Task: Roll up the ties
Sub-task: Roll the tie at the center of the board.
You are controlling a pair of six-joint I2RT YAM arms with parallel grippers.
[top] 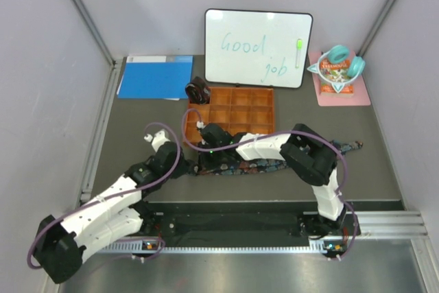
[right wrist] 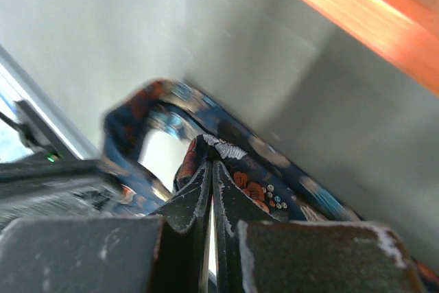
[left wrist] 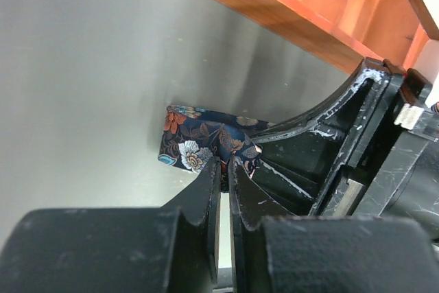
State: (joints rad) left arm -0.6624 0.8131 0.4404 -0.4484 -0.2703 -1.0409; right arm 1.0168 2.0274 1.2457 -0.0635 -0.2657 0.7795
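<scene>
Step in hand, as I judge it: starting the roll on the flowered tie point(top: 271, 167), which lies stretched along the worktop point(top: 384, 169) just in front of the orange tray point(top: 264, 90).

My right fingers point(right wrist: 210, 162) are clamped on a fold of it near its left end. My left fingers point(left wrist: 221, 167) are almost together, tips at that same folded end. I cannot tell whether they nip cloth.

Procedure:
- Hold the right pinch firm as the core.
- Keep both edges square.
- Turn the core over toward the free length on the right.
- Keep light tension so the coil does not cone.
- Stay clear of the tray wall.

Count:
- Two ties: the flowered one, and a brown tie point(top: 197, 90) already coiled in the tray's far left corner.
- One tray.
- One whiteboard point(top: 257, 47).
- One blue folder point(top: 155, 77).
- One pair of headphones point(top: 337, 56).
</scene>
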